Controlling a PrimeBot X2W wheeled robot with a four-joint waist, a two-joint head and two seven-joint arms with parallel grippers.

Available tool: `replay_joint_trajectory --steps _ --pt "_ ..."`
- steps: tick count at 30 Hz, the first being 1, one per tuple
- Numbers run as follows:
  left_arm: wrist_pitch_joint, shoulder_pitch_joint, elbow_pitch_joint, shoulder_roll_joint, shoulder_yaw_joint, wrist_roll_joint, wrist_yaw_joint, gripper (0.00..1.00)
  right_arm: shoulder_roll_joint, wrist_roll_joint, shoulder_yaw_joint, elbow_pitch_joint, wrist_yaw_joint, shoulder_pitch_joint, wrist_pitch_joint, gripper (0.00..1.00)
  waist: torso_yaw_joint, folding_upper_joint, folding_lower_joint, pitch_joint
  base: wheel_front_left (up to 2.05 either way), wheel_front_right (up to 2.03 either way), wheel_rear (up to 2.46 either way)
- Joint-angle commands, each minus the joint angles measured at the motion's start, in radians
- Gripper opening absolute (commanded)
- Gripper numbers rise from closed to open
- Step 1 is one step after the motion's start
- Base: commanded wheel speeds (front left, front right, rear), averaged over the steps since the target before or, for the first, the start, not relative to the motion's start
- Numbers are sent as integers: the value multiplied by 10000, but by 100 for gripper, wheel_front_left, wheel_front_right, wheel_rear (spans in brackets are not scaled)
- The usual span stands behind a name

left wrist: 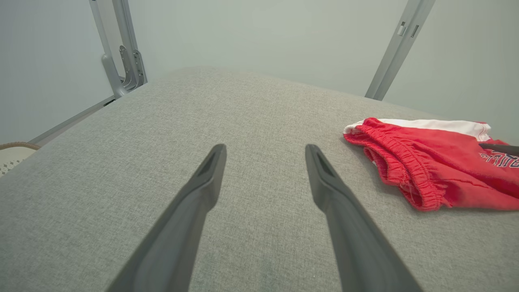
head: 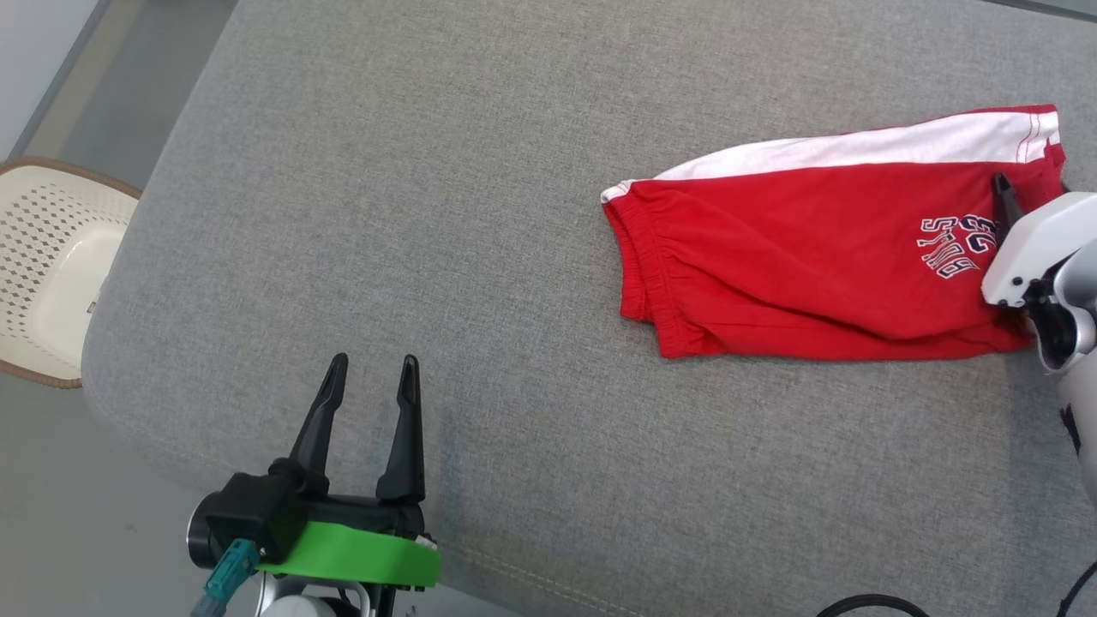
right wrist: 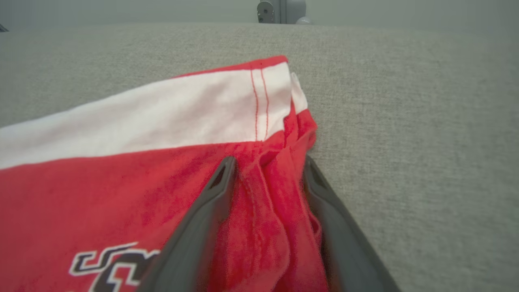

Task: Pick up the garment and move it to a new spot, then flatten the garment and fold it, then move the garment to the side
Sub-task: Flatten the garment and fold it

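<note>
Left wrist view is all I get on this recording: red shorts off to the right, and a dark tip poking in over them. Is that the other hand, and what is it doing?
Observer: Yes, that is the right hand. Its fingers stand one on each side of a raised fold at the hem end of the red shorts.
Reviewer: Is it clamped on them?
Observer: Not yet. The right wrist view shows the fingers apart, with cloth bunched between them.
Reviewer: And where is my own hand?
Observer: The left hand sits near the front edge of the grey cushion, well apart from the shorts' waistband.
</note>
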Motion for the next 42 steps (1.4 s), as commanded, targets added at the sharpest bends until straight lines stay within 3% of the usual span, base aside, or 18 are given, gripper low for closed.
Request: replay_joint_trajectory --steps 1,9,19,24,29,32,36,42 --pt "-27 143 -20 -23 -35 -78 56 100 497 277 311 214 88 422 418 0 -109 0 0 -127 0 0 0" --pt "-27 208 54 -17 17 -235 154 100 161 2155 938 -985 40 885 961 0 -1069 0 0 -632 0 0 0" --pt "-27 223 239 -12 300 71 -27 100 -638 3788 626 -2279 42 1598 1519 0 -2418 0 0 -1081 0 0 0" --pt "-27 402 267 -13 248 131 -68 100 -1432 3976 69 -2991 42 1999 1559 0 -2691 0 0 -1187 0 0 0" --pt "-27 522 244 -13 175 -95 37 100 -1646 3869 -285 -4030 48 2009 1893 0 -2751 0 0 -1177 0 0 0" --pt "-27 499 236 -13 8 -238 90 100 -1315 3578 -98 -5090 49 1856 2542 0 -2717 0 0 -1072 0 0 0" --pt "-27 293 284 -12 -258 -329 123 100 -347 2789 403 -6006 48 1783 3426 0 -2520 0 0 -873 0 0 0" --pt "-27 -55 468 -12 -402 -254 75 100 1344 1294 603 -5653 49 1342 3685 0 -2058 0 0 -504 0 0 0"
